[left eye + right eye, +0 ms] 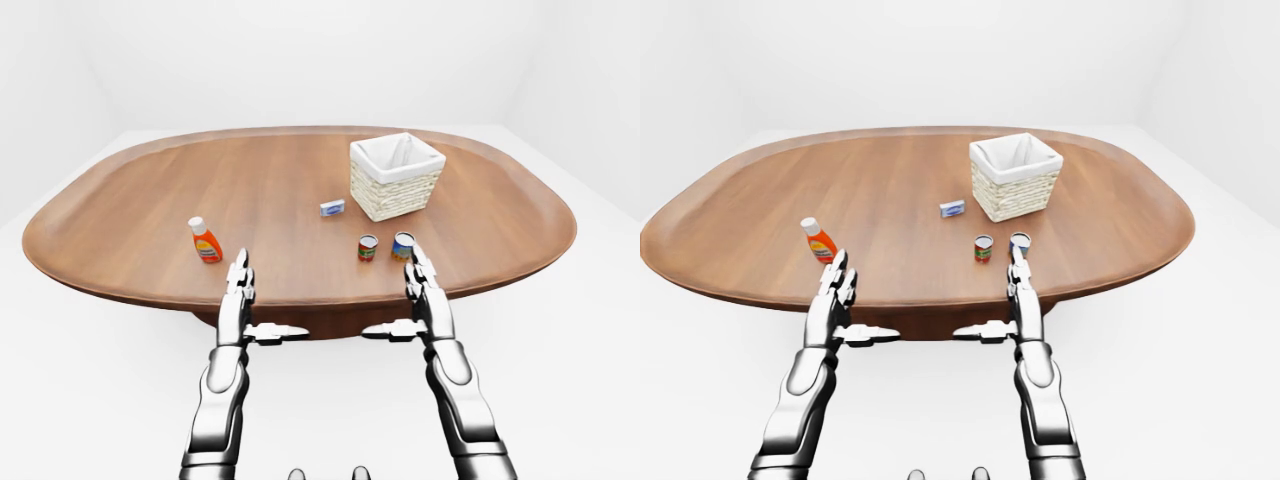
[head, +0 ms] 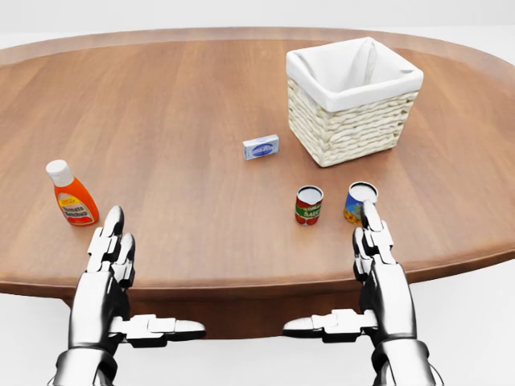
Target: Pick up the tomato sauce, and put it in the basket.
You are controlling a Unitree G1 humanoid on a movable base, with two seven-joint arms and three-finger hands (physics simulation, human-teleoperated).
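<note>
A broad oval wooden table (image 1: 280, 200) with a raised rim fills the middle of the left-eye view, set in a plain white room with pale floor and walls. The tomato sauce (image 2: 308, 204), a small red-labelled can, stands upright right of center in the head view, just beside a blue-and-yellow can (image 2: 360, 202). Above them sits the white-lined wicker basket (image 2: 351, 102), with a small blue box (image 2: 261, 147) to its left. An orange bottle (image 2: 72, 194) stands at the left. The left hand (image 2: 113, 273) and right hand (image 2: 376, 265) hover at the table's lower edge, fingers extended, thumbs pointing inward, holding nothing.
</note>
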